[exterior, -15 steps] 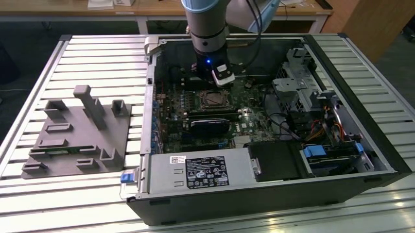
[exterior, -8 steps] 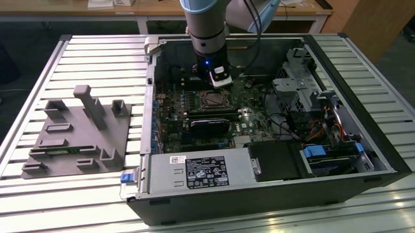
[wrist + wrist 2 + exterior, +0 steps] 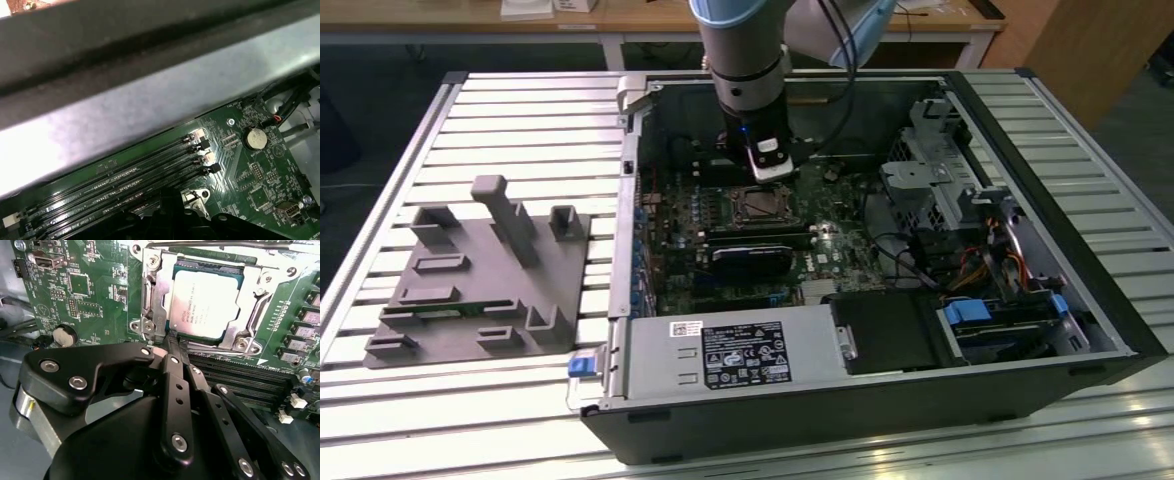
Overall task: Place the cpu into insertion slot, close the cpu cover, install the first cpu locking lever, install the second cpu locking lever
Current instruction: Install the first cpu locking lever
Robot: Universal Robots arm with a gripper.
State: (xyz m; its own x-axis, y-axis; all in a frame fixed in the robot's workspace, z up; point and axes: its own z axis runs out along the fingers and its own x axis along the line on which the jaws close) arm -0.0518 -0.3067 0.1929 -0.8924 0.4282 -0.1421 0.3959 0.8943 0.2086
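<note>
The cpu [image 3: 207, 302], a silvery square chip, lies flat in its socket on the green motherboard. The cpu cover [image 3: 151, 295], a silver frame with a square window, lies down around it. A thin metal lever rod [image 3: 215, 244] runs along the socket's far side. My gripper [image 3: 172, 342] has its black fingers [image 3: 175, 390] drawn together, nothing visible between them, with the tips at the socket's near corner. In the exterior view the gripper [image 3: 771, 172] hangs just behind the socket [image 3: 758, 205] inside the open computer case.
Black memory slots [image 3: 235, 375] run beside the socket, also seen in the first wrist view [image 3: 125, 185] near a coin battery [image 3: 256, 138]. The power supply [image 3: 734, 355], a drive cage [image 3: 947, 170] and cables crowd the case. A grey fixture [image 3: 480, 270] stands on the exterior view's left.
</note>
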